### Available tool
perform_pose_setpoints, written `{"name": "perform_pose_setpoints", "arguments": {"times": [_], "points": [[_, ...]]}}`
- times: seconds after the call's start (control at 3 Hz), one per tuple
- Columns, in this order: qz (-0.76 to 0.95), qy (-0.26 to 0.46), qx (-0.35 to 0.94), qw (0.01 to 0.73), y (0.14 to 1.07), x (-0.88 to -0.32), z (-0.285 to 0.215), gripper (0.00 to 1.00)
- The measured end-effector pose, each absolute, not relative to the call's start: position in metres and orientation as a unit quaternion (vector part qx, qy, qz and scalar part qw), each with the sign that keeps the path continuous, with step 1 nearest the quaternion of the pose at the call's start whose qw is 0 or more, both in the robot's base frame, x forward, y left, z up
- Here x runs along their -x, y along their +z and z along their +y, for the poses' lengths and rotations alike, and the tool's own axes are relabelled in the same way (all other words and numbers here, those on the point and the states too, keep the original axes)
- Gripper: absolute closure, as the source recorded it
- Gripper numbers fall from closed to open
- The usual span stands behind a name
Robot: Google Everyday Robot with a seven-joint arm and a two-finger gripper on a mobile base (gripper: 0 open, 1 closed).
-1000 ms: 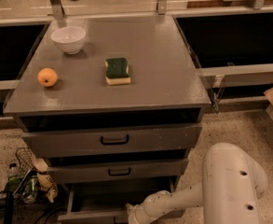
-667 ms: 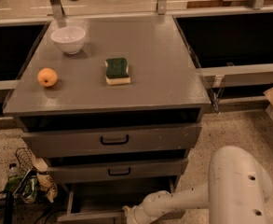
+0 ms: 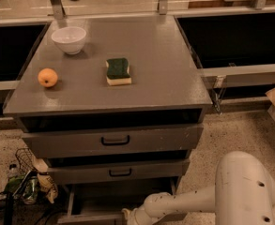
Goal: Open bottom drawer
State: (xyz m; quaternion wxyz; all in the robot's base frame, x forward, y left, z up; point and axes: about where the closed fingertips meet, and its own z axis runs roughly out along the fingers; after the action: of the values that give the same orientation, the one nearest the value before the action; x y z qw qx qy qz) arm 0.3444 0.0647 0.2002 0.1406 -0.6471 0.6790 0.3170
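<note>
You get only a sliver of the gripper (image 3: 127, 216), at 6 o'clock on the frame's bottom edge and mostly cut off. It sits just at the front of the bottom drawer (image 3: 87, 217), whether touching it you can't tell, and whether it is spread or pinched you can't tell either. The white arm (image 3: 184, 203) comes in from 4 o'clock, with its big rounded housing cropped at the corner.

The bottom drawer is at 6 o'clock, pulled out from under the cabinet. You see its dark inside, but the front face and handle are cut off by the edge. The middle drawer (image 3: 119, 171) and top drawer (image 3: 113, 140) sit pushed in above it, each with a black loop handle.

On the cabinet top (image 3: 165, 74):
- a white bowl (image 3: 69, 40) at 11 o'clock
- an orange fruit (image 3: 48, 77) at 9 o'clock
- a green-and-yellow sponge (image 3: 118, 71) near the middle

Floor clutter (image 3: 26, 184) is at 8 o'clock (wire basket, a bottle, a crumpled bag). Any print on it can't be read. Green tools at 12 o'clock are cropped.
</note>
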Motion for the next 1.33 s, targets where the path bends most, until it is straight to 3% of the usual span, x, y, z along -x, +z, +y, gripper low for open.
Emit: {"name": "perform_pose_setpoints", "arguments": {"times": [1.33], "points": [[0.634, 0.37, 0.663, 0.149, 0.223, -0.3, 0.068, 0.0]]}}
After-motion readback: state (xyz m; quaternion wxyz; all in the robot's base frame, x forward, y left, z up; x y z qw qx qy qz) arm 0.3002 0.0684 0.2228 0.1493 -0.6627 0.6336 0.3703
